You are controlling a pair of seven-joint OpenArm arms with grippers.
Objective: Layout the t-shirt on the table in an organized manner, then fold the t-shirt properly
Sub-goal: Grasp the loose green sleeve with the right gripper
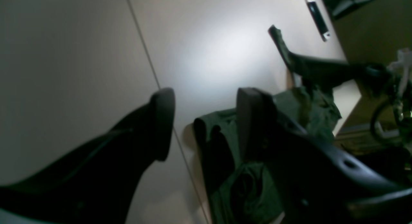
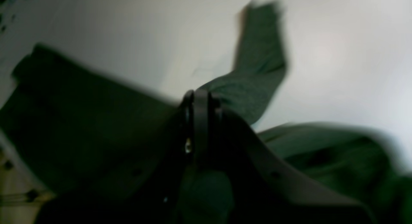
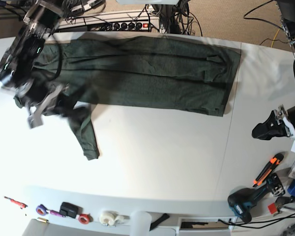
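The dark green t-shirt (image 3: 147,73) lies spread lengthwise along the far side of the white table (image 3: 157,162). One sleeve (image 3: 86,135) trails toward the front at the left. My right gripper (image 3: 38,109) hovers over the shirt's left end. In the blurred right wrist view its fingers (image 2: 201,100) are pressed together with green fabric (image 2: 257,85) at their tips. My left gripper (image 3: 258,132) hangs over the table's right side, off the shirt. In the left wrist view it (image 1: 206,95) stands open and empty, and the shirt lies well beyond its right finger (image 1: 249,121).
A thin seam (image 3: 225,162) crosses the table near the shirt's right hem. Tape rolls (image 3: 108,217), a drill (image 3: 243,204) and an orange-handled cutter (image 3: 265,172) lie along the front and right edges. A power strip (image 3: 123,24) and cables run behind the table.
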